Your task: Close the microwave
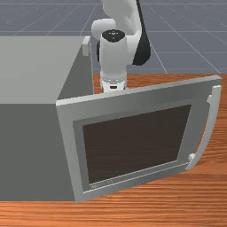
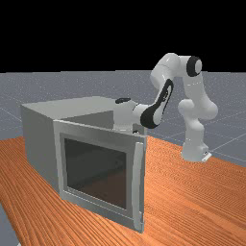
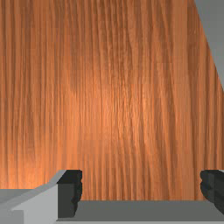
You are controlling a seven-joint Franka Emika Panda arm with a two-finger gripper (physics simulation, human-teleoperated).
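The grey microwave (image 1: 31, 71) stands at the front view's left, its door (image 1: 133, 91) swung wide open, with a dark window and a curved handle (image 1: 210, 128) at the free edge. Behind the door is my gripper (image 1: 114, 86), pointing down, its lower part hidden by the door. In the far view the hand (image 2: 124, 117) is also behind the door (image 2: 101, 129), close to the microwave body (image 2: 41, 139). In the wrist view my gripper (image 3: 141, 192) is open with wide-apart fingers, nothing between them; a grey strip (image 3: 140, 211) runs beside the fingertips.
The wooden table (image 3: 109, 96) lies below the fingers. A grey surface (image 3: 214, 35) stands off to one side of the gripper in the wrist view. Bare wood (image 2: 192, 192) extends between the door and the arm's base in the far view.
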